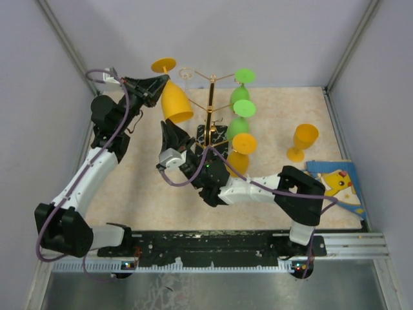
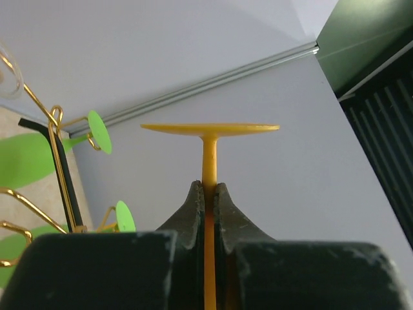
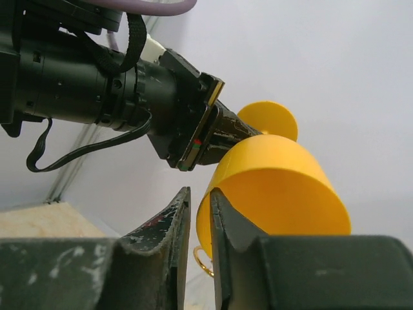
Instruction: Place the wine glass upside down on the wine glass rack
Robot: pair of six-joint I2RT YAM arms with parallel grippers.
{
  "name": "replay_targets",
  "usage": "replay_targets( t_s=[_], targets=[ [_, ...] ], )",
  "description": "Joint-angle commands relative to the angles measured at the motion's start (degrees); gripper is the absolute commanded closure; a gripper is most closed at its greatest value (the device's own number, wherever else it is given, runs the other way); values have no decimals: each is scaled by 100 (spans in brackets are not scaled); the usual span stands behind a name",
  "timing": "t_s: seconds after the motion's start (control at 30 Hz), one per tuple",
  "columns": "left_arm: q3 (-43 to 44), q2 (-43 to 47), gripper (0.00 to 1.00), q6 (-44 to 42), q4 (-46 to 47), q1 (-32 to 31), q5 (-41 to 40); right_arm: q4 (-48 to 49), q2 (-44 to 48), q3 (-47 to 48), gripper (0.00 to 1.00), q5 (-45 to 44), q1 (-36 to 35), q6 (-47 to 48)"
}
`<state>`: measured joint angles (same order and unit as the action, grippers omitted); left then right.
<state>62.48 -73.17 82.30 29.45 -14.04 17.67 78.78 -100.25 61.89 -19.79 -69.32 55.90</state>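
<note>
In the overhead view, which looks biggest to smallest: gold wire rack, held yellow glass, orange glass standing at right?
1. Gold wire rack
2. yellow plastic wine glass in the left claw
3. orange plastic glass standing on the table
The glasses may truly match: the held one sits higher, nearer the camera.

Pale grey walls [image 1: 271, 39], aluminium corner posts [image 1: 351, 46], beige speckled tabletop [image 1: 281, 110].

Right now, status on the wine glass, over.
Left gripper shut on wine glass stem, foot up. Right gripper barely open at bowl rim. Rack alongside, glass not yet hung.
</note>
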Motion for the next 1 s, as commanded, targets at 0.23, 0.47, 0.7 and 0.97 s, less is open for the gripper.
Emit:
replay_targets(
  t_s=[0.23,0.47,0.7,0.97],
  targets=[
    [1285,-241,100,-2049,804,698,504,-41,961,-363,25,-403,-56,-211],
    [1613,-141,100,-3435,346,1254,1052,-1105,1682,-409,1,-1090,-55,-648],
    [1454,439,100,-6091,-966,1268,506,-3383,2430,247,1,-2068,35,-1625],
    [17,1237,100,-7641,-704,1268,-162,-6641,3103,1325,1,-2337,779,-3724]
  ],
)
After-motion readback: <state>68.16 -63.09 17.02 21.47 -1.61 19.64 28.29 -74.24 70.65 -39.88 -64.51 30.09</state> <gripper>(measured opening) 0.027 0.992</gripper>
